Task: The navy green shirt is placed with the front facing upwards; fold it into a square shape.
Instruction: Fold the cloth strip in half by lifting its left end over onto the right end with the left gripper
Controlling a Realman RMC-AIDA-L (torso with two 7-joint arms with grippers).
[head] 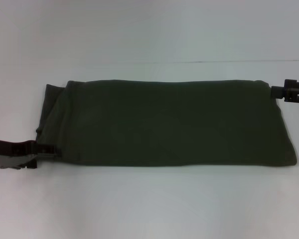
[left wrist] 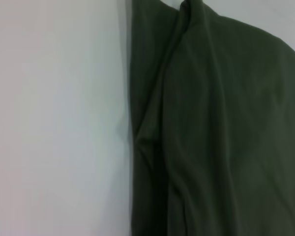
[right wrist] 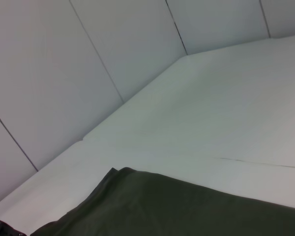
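Note:
The navy green shirt (head: pixel 169 124) lies on the white table, folded into a long flat band with its plain green side up. No lettering or neck label shows. My left gripper (head: pixel 51 149) is at the band's near left corner, touching its edge. My right gripper (head: pixel 275 91) is at the band's far right corner, held well above the table. The left wrist view shows the shirt's (left wrist: pixel 216 128) layered, creased edge against the bare table. The right wrist view shows a corner of the shirt (right wrist: pixel 177 206) and the table beyond it.
The white table (head: pixel 149 209) extends on all sides of the shirt, with a thin seam line (head: pixel 214 61) across its far part. Grey wall panels (right wrist: pixel 64 73) stand behind the table's far edge.

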